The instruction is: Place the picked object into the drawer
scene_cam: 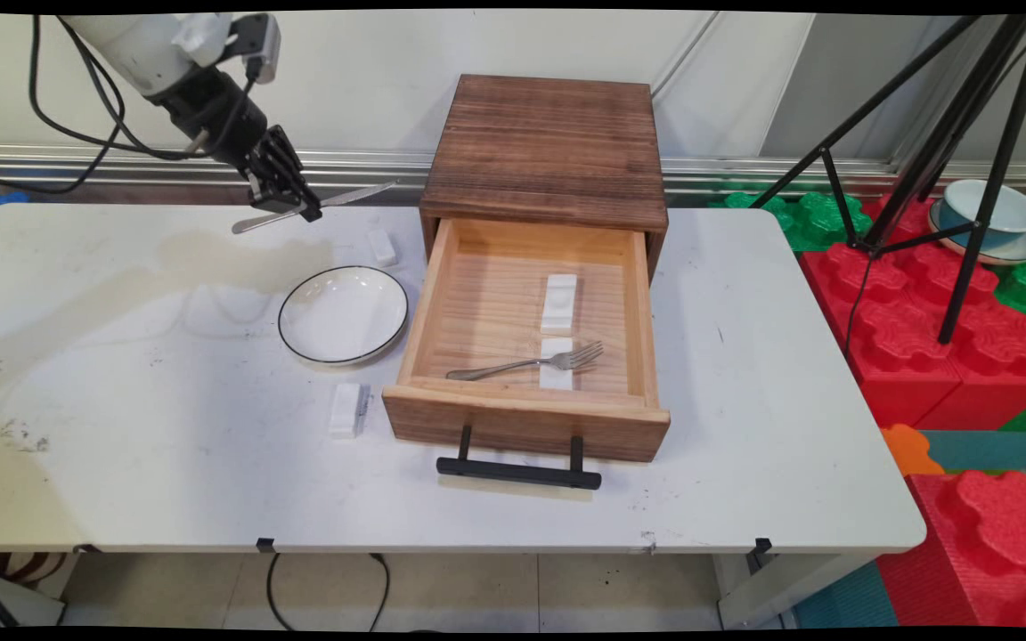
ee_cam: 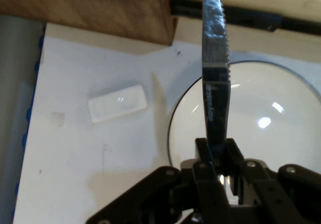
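Observation:
My gripper [scene_cam: 292,206] hangs in the air above the table's far left part, shut on a metal knife [scene_cam: 348,195] that it holds level, blade pointing right toward the wooden cabinet [scene_cam: 549,147]. In the hand view the serrated knife [ee_cam: 214,58] sticks up from between the closed fingers [ee_cam: 202,156], over the white plate [ee_cam: 261,128]. That black-rimmed plate [scene_cam: 344,314] lies below and right of the gripper. The open drawer [scene_cam: 526,414] holds a fork [scene_cam: 531,361] resting on a white rest [scene_cam: 557,363], with a second white rest [scene_cam: 559,303] behind it.
A small white block [scene_cam: 381,246] lies behind the plate, also seen as the white block [ee_cam: 118,103]. Another white block [scene_cam: 346,409] sits left of the drawer front. The drawer's black handle [scene_cam: 518,470] juts toward the table's near edge. A tripod [scene_cam: 949,160] and foam blocks [scene_cam: 932,329] stand at the right.

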`<action>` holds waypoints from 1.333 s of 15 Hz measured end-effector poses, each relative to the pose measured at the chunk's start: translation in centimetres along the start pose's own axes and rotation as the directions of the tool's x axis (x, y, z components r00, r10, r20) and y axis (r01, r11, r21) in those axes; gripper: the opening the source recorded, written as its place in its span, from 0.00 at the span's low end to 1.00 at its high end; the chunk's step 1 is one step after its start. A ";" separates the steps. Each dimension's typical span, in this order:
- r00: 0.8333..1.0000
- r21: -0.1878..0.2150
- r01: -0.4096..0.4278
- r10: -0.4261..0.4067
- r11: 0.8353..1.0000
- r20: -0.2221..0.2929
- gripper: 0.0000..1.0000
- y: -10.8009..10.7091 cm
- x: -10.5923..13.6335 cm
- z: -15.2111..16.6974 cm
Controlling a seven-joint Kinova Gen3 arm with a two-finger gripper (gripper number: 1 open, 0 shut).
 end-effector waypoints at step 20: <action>0.970 -0.098 -0.027 0.002 0.995 -0.244 0.00 6.8 9.9 -3.0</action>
